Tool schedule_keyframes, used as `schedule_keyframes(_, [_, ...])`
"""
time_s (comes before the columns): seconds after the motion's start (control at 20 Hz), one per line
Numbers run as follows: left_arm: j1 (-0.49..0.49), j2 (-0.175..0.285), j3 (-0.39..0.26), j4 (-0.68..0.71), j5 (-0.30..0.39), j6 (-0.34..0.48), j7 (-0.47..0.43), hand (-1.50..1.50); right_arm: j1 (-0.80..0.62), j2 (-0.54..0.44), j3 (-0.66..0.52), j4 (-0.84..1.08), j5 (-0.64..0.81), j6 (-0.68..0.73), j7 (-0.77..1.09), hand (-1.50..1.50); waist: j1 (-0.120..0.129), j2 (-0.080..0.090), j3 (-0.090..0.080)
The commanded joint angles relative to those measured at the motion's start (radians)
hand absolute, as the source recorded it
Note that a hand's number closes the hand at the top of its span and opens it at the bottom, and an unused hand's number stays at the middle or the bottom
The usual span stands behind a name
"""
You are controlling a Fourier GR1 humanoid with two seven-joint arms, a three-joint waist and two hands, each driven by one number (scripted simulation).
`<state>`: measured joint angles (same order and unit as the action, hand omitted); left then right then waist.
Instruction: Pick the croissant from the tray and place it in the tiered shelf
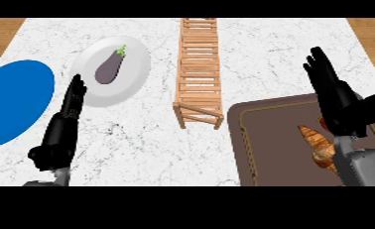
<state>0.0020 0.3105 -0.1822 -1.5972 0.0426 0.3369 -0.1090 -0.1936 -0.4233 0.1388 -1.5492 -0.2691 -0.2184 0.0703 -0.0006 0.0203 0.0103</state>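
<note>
Fingers (321, 69) straight on left hand (60, 131) and right hand (343, 106); croissant (316, 141) in tray (270, 139), eggplant (110, 68) on plate (138, 77).

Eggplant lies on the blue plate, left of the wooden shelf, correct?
Not the blue one. The head view shows the eggplant lying on the white plate, with the blue plate further left. It is left of the wooden shelf, as stated.

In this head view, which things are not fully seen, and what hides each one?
All in the head view:
1. croissant: its lower right end is hidden by the right forearm.
2. small red thing beside it: mostly behind the right hand, so it cannot be identified.
3. tray: cut off by the lower edge.
4. blue plate: cut off by the left edge.
5. tiered shelf: seen from above, its top slats hide what lies beneath.
</note>
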Motion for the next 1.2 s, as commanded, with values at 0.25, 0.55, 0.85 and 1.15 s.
schedule_keyframes(0.25, [-0.071,-0.016,0.052,-0.02,0.057,0.007,0.09,0.0,-0.086,-0.081,0.201,-0.16,-0.222,0.617,-0.084,1.5,0.046,-0.022,-0.005])
schedule_keyframes(0.55, [-0.088,0.013,0.087,-0.051,0.109,-0.02,0.211,0.0,-0.017,-0.211,-0.011,0.104,-0.497,0.95,-0.195,-1.5,0.016,-0.012,-0.006])
schedule_keyframes(0.85, [-0.091,0.013,0.097,-0.042,0.113,-0.029,0.214,0.0,-0.131,-0.455,-0.099,0.126,-0.493,1.306,-0.218,-1.5,0.011,-0.018,-0.009])
schedule_keyframes(1.15, [-0.07,0.003,0.095,-0.037,0.119,-0.032,0.216,0.0,-0.156,-0.6,-0.171,-0.083,-0.283,1.411,-0.227,-1.5,-0.011,-0.028,-0.008])
